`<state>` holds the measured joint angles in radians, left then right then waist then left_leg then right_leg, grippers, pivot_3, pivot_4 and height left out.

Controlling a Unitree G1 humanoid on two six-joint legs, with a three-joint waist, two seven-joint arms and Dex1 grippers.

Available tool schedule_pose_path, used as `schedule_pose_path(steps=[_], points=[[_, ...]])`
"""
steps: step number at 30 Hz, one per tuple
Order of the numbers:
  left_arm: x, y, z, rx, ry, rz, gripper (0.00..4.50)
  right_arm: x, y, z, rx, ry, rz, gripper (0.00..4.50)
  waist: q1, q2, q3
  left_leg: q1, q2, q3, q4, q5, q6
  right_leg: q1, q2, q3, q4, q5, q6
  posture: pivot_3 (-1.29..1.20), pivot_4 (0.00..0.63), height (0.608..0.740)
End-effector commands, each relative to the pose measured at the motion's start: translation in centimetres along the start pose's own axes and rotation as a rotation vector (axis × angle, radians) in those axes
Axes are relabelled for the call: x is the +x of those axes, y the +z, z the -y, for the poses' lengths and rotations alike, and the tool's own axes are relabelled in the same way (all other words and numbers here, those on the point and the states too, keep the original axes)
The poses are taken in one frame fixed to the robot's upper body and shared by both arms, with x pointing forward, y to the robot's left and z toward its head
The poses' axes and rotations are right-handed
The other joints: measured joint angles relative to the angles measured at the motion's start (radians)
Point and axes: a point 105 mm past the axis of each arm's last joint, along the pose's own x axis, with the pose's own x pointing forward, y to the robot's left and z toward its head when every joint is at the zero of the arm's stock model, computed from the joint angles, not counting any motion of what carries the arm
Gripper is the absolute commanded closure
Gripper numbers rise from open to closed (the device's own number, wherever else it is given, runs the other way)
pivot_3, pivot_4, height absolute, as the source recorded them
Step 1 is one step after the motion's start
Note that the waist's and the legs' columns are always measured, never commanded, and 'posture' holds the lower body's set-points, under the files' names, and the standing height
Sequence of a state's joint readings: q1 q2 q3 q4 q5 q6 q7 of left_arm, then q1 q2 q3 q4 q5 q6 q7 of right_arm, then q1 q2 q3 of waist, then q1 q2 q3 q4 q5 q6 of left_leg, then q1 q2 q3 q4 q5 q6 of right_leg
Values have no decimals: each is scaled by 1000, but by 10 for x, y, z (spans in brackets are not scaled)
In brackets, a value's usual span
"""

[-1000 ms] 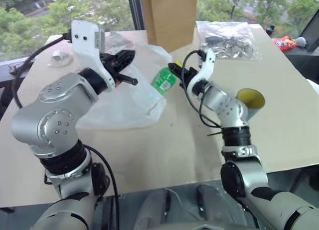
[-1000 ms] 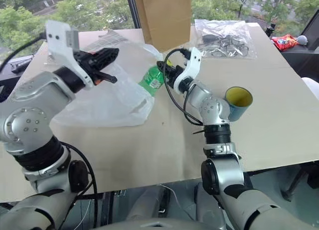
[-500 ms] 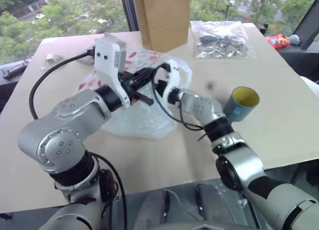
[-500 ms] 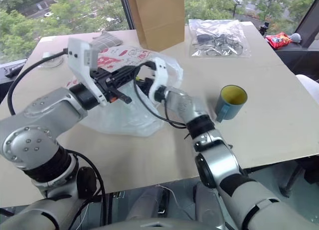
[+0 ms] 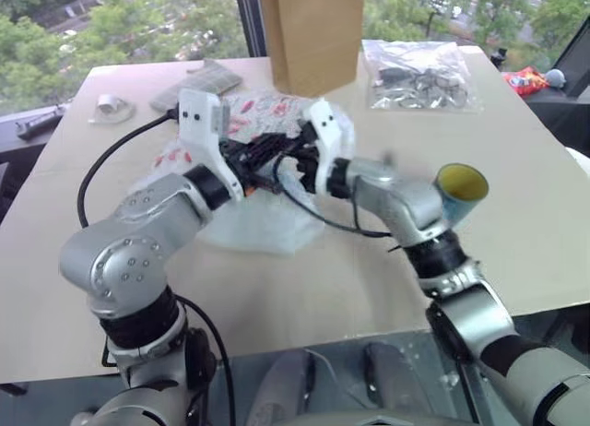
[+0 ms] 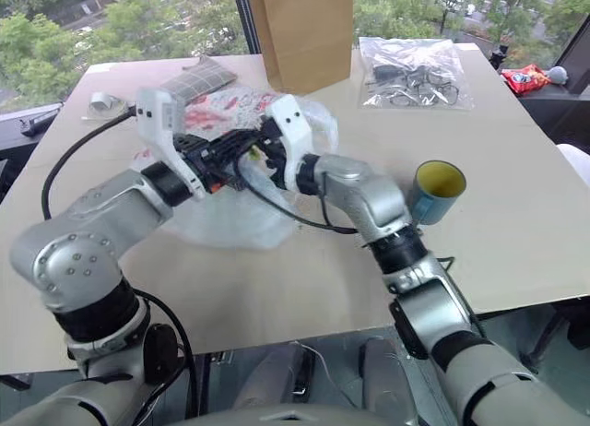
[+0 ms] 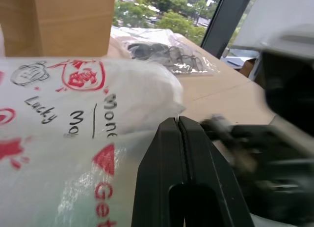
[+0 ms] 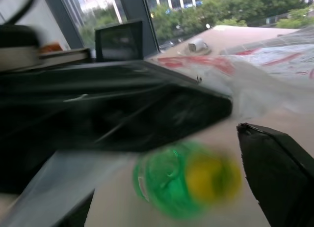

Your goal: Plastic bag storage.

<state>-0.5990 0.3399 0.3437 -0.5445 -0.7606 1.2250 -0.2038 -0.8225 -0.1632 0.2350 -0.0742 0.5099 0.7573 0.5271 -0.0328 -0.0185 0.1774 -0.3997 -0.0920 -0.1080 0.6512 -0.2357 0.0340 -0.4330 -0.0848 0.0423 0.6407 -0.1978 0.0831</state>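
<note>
at mid-surface the left gripper [image 7: 179,138] has its jaws pressed shut, seemingly pinching bag film; the right gripper [image 6: 273,149] stands with jaws wide, holding nothing. the bag [image 6: 235,209] hangs from the left gripper in front of the paper bag [image 6: 304,29]. judged light, limp, slippery, tearable: take it by a gathered fold or handle. translucent white, red print, a green bottle [image 8: 184,185] inside.

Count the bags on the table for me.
3: the plastic bag under both arms, a brown paper bag standing at the far edge, a clear packet far right. Others may be hidden.
</note>
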Motion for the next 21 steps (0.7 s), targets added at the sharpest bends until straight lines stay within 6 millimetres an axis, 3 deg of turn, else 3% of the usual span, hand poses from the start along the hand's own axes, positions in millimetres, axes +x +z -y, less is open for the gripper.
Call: schedule_pose_path(steps=[1,4,8,12,14,16,21], points=[[6,7,1,5,-17,40,4500,-23,23,-8,-89,-56,49,41,-1,0,0,0,0,0,0,0,0,0,0,0,0,0,0,0,150,740],[11,6,2,14,-34,34,4500,-38,25,-11,-92,-90,56,41,-7,0,0,0,0,2,0,0,0,0,0,1,0,0,0,0,150,740],[16,6,1,17,-49,31,4500,-86,36,1,-115,-271,75,41,0,0,0,0,0,1,-1,0,0,0,0,1,0,0,0,0,150,740],[19,3,3,25,-75,18,4500,-104,28,7,-157,-394,8,41,19,0,0,-1,-1,1,0,0,1,1,-1,0,-2,0,0,0,150,740],[19,5,6,40,-102,12,4500,-113,15,17,-220,-496,-83,41,19,0,0,0,0,2,0,0,1,1,-1,1,-1,0,0,0,150,740],[18,12,4,23,-125,11,3967,-118,2,16,-234,-508,-131,0,20,0,0,0,0,2,0,0,1,1,-1,0,-1,0,0,0,150,740],[24,17,12,77,-171,-129,1912,-72,-13,-7,-173,-313,-108,0,7,0,0,1,1,4,0,0,1,1,0,1,0,0,0,0,150,740]])
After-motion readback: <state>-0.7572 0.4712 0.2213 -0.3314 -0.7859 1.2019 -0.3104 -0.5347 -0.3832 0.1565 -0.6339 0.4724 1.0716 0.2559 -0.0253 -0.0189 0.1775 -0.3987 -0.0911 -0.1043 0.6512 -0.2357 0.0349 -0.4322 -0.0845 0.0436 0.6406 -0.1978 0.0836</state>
